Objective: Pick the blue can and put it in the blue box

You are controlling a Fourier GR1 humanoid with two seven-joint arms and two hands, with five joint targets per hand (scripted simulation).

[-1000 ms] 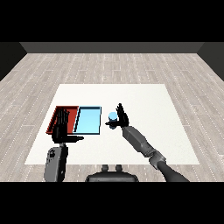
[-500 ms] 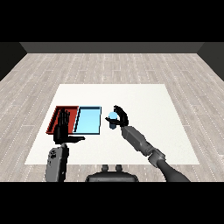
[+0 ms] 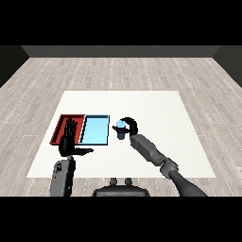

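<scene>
The right hand (image 3: 129, 125) is curled round the small light blue cylindrical can (image 3: 120, 131), fingers arching over its top and the thumb on the near side, so the step in hand looks like the grasp itself: the hold is made, but the can seems to stand on the white table (image 3: 156, 108), not lifted. The can sits just left of the palm of that hand, and the shallow light blue rectangular tray (image 3: 94, 130) lies just beside it, on the side away from the right forearm. The red rectangular tray (image 3: 61, 126) adjoins the blue one further out in the same direction.

The left hand (image 3: 70, 142) is open, fingers straight and pointing up, thumb stretched sideways; it hangs in front of the red tray and holds nothing.

Judging by this, the next move calls for raising the can high enough to pass the blue tray's low rim, carrying it a short way across the hand's inner side, then lowering it upright inside before the fingers uncurl.
</scene>
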